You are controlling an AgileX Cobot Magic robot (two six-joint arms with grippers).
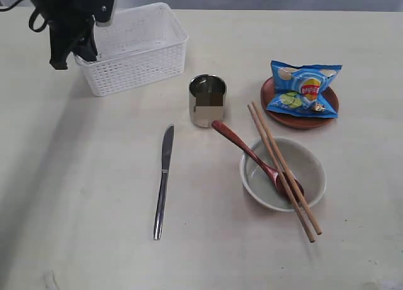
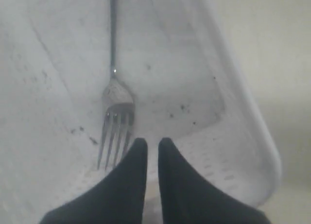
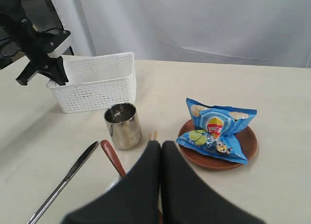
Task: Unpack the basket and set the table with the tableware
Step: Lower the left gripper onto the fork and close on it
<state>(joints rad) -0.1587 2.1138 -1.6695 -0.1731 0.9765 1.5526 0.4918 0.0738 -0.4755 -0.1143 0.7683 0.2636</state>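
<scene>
1. Fork [image 2: 118, 100] lies on the floor of the white basket [image 2: 233, 156], just ahead of the left jaws. Its tines point toward them and its handle runs away from them.
2. Left jaws stand slightly apart, with a narrow gap between the two dark fingers [image 2: 124, 185] and nothing in it. The tines end just beside one fingertip, but I cannot tell whether they touch.
3. Left arm [image 1: 69, 26] hangs over one end of the basket, which sits on the counter [image 1: 75, 195].
4. Right jaws are pressed together, finger [image 3: 146, 185] against finger, and hold nothing.
5. Steel cup [image 3: 122, 125] stands upright on the counter just beyond the right jaws, between them and the basket.
6. Steel knife [image 1: 164, 180] lies flat on the counter, well apart from the left jaws and off to one side of the right jaws.
7. Cream bowl [image 1: 315, 177] sits near the cup. The wooden spoon [image 1: 242, 145] rests with its head inside the bowl and its handle reaches over the rim toward the cup.
8. Two chopsticks [image 1: 264, 129] lie side by side across the bowl.
9. Brown plate [image 3: 218, 164] sits ahead of the right jaws, beside the cup, and carries a blue chip bag [image 3: 216, 129].
</scene>
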